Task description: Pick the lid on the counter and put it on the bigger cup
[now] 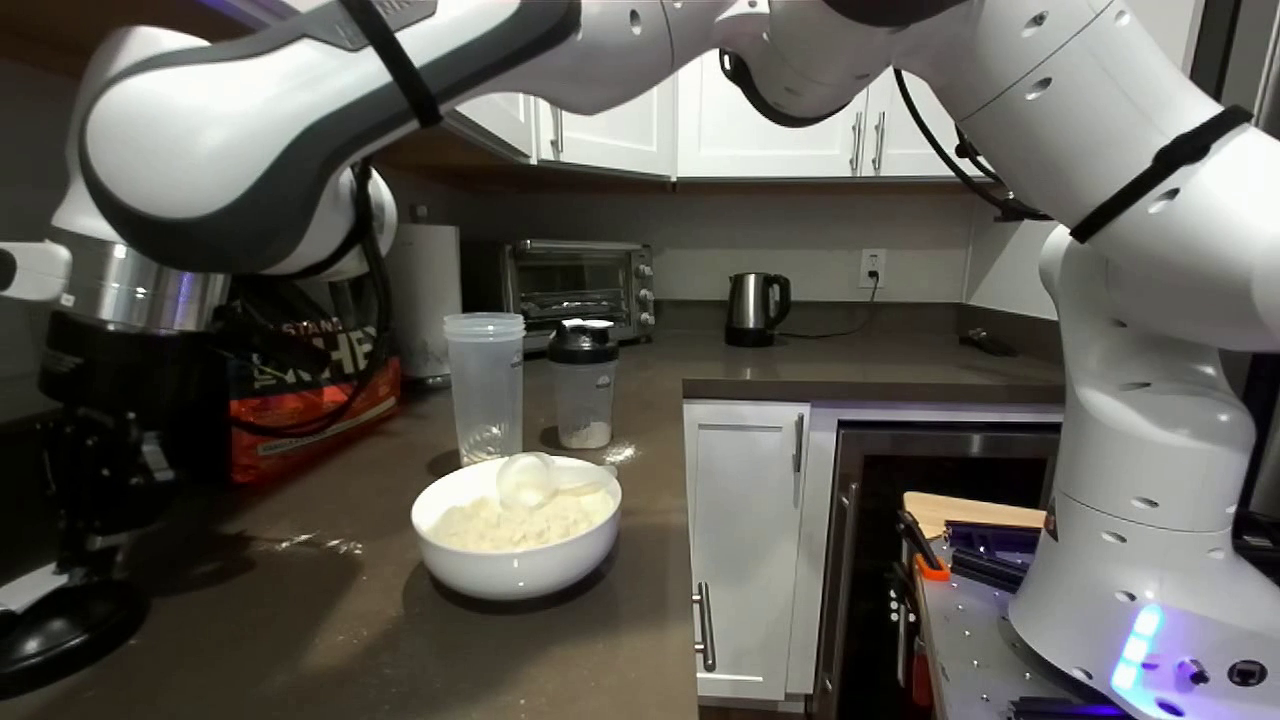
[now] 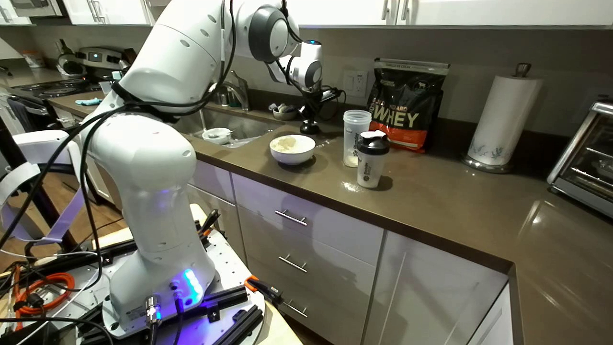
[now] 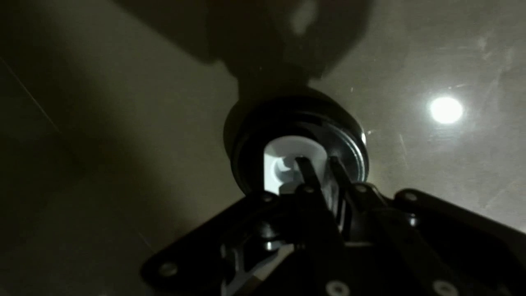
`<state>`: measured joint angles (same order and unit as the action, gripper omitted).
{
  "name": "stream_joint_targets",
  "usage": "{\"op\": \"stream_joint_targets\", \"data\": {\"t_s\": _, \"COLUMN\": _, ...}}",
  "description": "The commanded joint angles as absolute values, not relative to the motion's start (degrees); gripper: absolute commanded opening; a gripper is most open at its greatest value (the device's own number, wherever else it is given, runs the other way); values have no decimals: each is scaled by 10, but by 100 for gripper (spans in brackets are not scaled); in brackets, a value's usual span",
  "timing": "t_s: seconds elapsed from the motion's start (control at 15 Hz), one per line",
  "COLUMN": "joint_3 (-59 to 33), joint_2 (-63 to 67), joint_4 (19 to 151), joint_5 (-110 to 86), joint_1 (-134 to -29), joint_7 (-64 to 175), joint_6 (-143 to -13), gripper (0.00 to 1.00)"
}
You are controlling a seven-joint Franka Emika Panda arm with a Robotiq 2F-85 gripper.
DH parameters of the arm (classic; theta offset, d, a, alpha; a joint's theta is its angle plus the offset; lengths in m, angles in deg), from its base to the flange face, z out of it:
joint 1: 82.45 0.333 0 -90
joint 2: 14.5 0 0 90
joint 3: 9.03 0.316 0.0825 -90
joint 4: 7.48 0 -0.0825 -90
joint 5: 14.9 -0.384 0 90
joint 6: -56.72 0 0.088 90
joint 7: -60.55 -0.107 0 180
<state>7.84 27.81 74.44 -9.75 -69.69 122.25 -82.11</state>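
In the wrist view the round black lid [image 3: 250, 152], with its white flip part [image 3: 279, 144], lies on the dark counter [image 3: 172, 115]. My gripper [image 3: 318, 159] reaches it from above, its fingers drawn together on either side of the white part's edge. Low at the left in an exterior view, the gripper [image 1: 85, 565] stands over the lid [image 1: 75, 635]. The bigger cup [image 1: 486, 390], tall, translucent and uncovered, is upright on the counter with some powder at its bottom; it also shows in an exterior view [image 2: 355, 136].
A white bowl [image 1: 515, 575] of powder with a scoop sits nearer the counter's edge than the lid and the bigger cup. Beside that cup is a smaller shaker [image 2: 371, 163] with a black top. Behind stand a whey bag [image 2: 407, 105] and a paper towel roll [image 2: 503, 115]. A sink [image 2: 249, 129] lies near the arm.
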Motion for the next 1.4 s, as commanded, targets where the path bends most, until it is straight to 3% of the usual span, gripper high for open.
{"op": "stream_joint_targets", "data": {"t_s": 0.0, "joint_3": 76, "joint_2": 245, "joint_4": 795, "joint_5": -91, "joint_1": -713, "joint_7": 1236, "joint_6": -823, "gripper": 5}}
{"op": "stream_joint_targets", "data": {"t_s": 1.33, "joint_3": 83, "joint_2": 117, "joint_4": 992, "joint_5": -105, "joint_1": -759, "joint_7": 1230, "joint_6": -926, "gripper": 5}}
